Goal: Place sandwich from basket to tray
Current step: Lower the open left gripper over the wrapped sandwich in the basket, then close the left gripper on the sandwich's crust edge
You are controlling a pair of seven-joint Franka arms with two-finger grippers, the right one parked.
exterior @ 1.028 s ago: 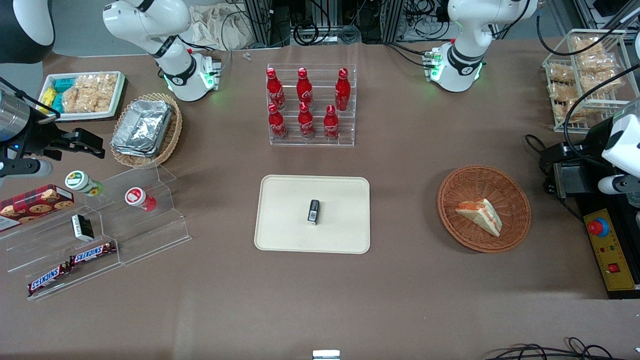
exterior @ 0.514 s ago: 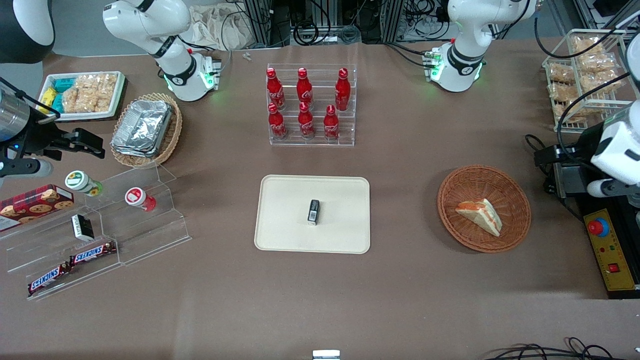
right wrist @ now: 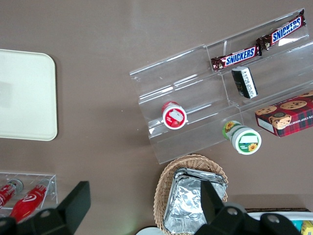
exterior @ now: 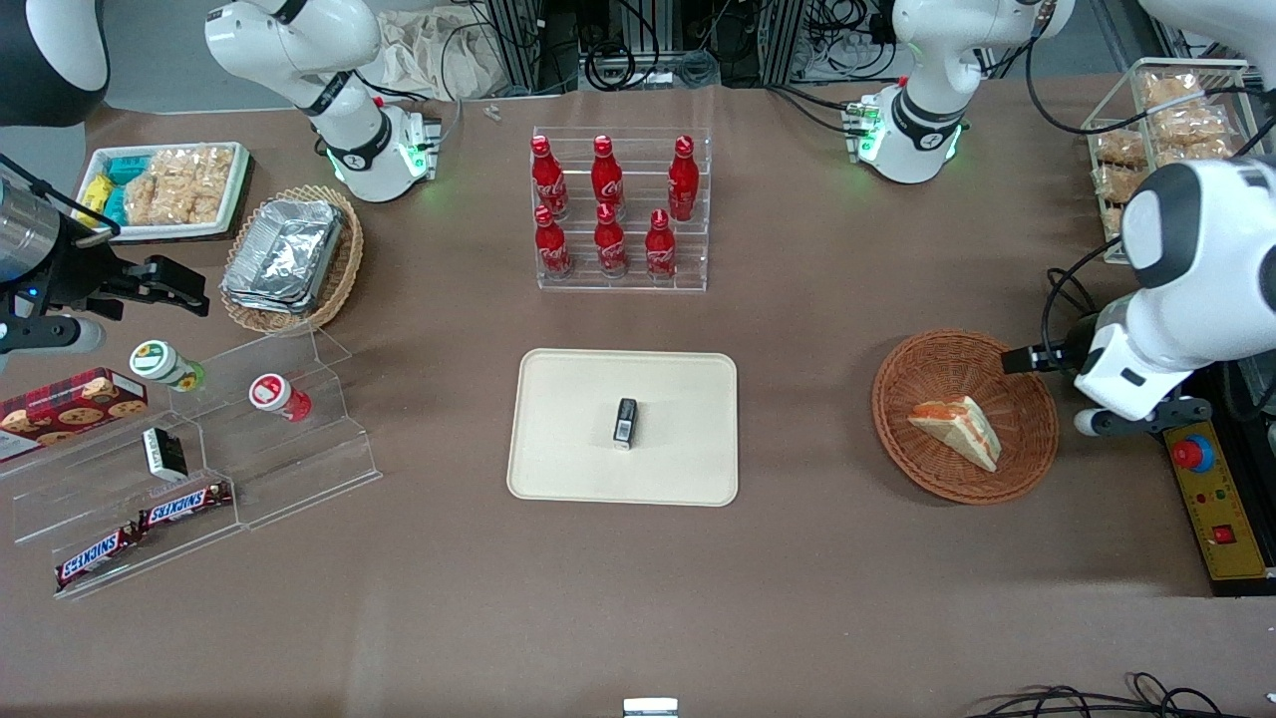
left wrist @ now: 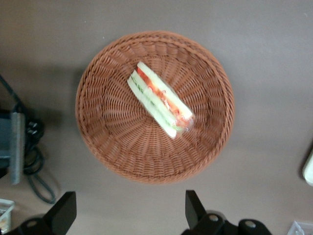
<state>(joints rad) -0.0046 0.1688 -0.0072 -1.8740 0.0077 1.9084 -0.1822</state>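
Hovering above the table just beside the basket (exterior: 965, 416), toward the working arm's end, the left gripper (left wrist: 129, 213) has its two dark fingers (left wrist: 62, 213) spread wide with nothing between them; the wrist view shows both tips apart, clear of the wicker rim. Sandwich (exterior: 957, 427) lies inside the round reddish-brown basket, roughly central, on its side, with white bread edges and orange-red and green filling visible through clear wrap (left wrist: 160, 99). No contact between gripper and sandwich. In the front view the arm's white wrist housing sits next to the basket rim, with a dark gripper finger jutting out from beneath it. Cream tray (exterior: 558, 469) sits mid-table, well apart from the basket, toward the parked arm's end of it; a small black object (exterior: 625, 422) rests near the tray's centre. Clear rack of red bottles (exterior: 618, 209) stands farther from the front camera than the tray. Red emergency button (exterior: 1192, 454) on a yellow panel lies near the basket, at the working arm's table edge. Wire rack of bagged beige snacks (exterior: 1161, 140) stands farther from the camera than the button.
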